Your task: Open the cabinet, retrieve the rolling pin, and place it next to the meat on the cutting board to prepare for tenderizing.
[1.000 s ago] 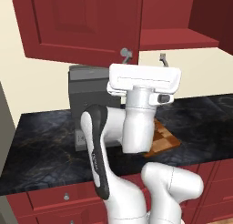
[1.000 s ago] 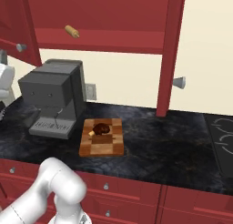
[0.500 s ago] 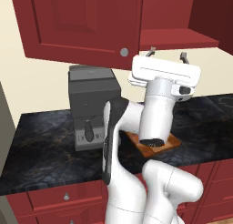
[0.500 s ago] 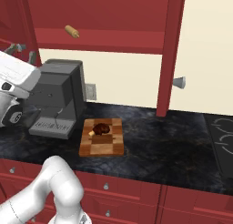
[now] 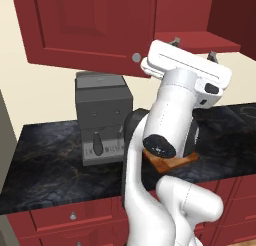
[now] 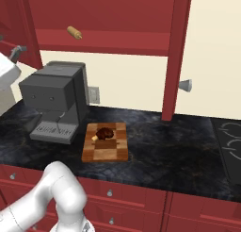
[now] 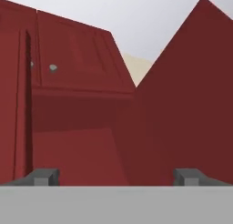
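The cabinet stands open, its right door swung out. The rolling pin lies on the cabinet's shelf toward the left. On the counter, the meat rests on the far half of the checkered cutting board, whose corner peeks out behind my arm. My gripper is raised to the level of the shelf's front edge, open, with nothing between its fingers. Seen from the hand, the gripper faces the red cabinet interior, and the pin is out of that picture.
A grey coffee machine stands left of the board. The left cabinet door with its knob hangs close beside my hand. Red drawers run below the counter, and a stove top lies at the far right.
My arm has swung up and to the right, lifting the open gripper from in front of the coffee machine to the height of the cabinet shelf.
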### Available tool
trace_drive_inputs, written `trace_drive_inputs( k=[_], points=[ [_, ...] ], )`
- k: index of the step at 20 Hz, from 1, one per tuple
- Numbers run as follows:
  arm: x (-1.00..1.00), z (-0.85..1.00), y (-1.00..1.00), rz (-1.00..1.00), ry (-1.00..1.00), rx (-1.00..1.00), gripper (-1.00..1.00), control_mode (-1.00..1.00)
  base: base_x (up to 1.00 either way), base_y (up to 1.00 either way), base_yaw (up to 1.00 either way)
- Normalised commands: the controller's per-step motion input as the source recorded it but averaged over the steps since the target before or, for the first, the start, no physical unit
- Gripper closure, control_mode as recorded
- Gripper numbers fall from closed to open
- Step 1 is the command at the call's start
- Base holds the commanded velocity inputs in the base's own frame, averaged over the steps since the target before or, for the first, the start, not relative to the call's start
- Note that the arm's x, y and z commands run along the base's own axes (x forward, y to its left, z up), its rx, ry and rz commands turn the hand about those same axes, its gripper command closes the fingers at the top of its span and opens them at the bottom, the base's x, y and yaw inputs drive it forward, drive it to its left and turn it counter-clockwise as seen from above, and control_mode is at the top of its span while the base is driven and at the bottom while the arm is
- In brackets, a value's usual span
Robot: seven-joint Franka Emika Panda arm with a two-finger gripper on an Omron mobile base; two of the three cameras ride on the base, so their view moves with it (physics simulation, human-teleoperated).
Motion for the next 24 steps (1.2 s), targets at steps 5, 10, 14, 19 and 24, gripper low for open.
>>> trace_drive_inputs(
  k=[5,10,14,19,24],
  points=[
    [-0.38,0.05,0.04,0.0,0.13,0.18,-1.0,-1.0,0.0,0.0,0.0],
    [0.07,-0.07,0.0,0.09,0.21,0.19,-1.0,-1.0,0.0,0.0,0.0],
    [0.05,-0.31,-0.01,0.18,0.03,0.17,-1.0,-1.0,0.0,0.0,0.0],
    [0.08,-0.4,-0.09,0.15,0.0,0.16,-1.0,-1.0,0.0,0.0,0.0],
    [0.43,-0.27,-0.26,0.15,-0.01,0.15,-1.0,-1.0,0.0,0.0,0.0]
  ],
)
